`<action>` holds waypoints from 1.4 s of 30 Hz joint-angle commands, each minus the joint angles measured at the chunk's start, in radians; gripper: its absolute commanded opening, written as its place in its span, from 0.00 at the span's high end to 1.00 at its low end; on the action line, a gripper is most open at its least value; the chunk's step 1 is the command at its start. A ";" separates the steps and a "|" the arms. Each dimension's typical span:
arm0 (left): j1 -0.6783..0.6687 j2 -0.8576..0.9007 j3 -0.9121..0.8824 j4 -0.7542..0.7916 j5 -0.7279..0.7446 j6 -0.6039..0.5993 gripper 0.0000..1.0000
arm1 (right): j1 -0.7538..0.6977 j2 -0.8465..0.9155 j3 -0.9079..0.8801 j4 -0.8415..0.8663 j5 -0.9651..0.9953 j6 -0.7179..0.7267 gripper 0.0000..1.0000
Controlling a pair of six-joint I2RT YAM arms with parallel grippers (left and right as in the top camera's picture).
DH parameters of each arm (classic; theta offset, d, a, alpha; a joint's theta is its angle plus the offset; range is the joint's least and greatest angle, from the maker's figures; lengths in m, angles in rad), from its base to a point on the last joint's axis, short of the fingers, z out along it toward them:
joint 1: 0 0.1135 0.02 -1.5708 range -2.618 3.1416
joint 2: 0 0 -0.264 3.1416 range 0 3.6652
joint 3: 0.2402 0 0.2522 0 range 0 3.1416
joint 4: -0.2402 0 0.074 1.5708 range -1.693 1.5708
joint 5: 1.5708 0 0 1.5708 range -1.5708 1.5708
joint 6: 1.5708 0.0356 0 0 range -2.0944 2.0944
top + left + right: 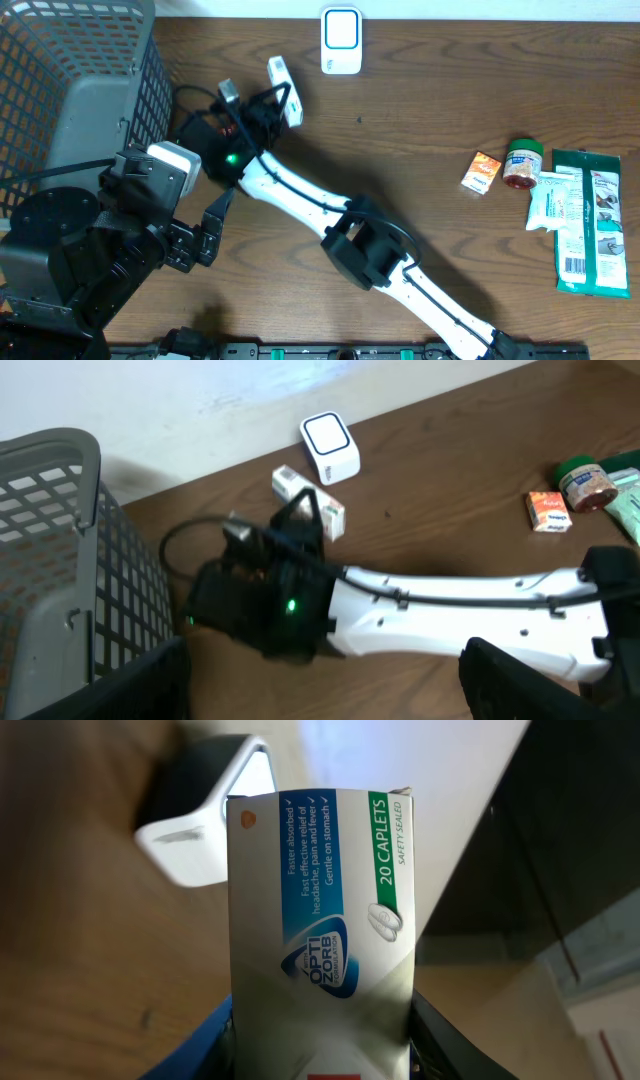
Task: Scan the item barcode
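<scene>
The right pincer (272,100) is clamped on a small caplet box (285,78), holding it by its lower end so the box's long axis runs straight out from the fingers, away from the wrist. What matters for the coming move is where the scanner (341,40) sits: near the far edge of the desk (430,200), just beyond the box's free end and off to one side, close but not touching. The right arm is much the nearer one. The left pincer (205,235) hangs back by the grey basket (90,110) with its fingers spread wide and nothing in them. In the right wrist view the box shows a white face with a blue and green band, the brand name and "20 caplets" (no barcode shows on this side, nor in the other views). So I judge the box needs turning until the coded face meets the scanner's window.
</scene>
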 commanded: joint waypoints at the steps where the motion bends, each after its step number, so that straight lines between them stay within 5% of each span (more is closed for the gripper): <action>1: 0.002 0.001 0.006 -0.001 -0.006 -0.005 0.14 | 0.029 0.018 -0.068 0.000 0.019 0.019 0.99; 33: 0.002 0.001 0.006 -0.001 -0.006 -0.005 0.14 | 0.072 0.014 -0.166 -0.003 -0.103 0.119 0.99; 42: 0.002 0.001 0.006 -0.001 -0.006 -0.005 0.14 | -0.054 -0.185 -0.166 -0.086 -0.265 0.262 0.99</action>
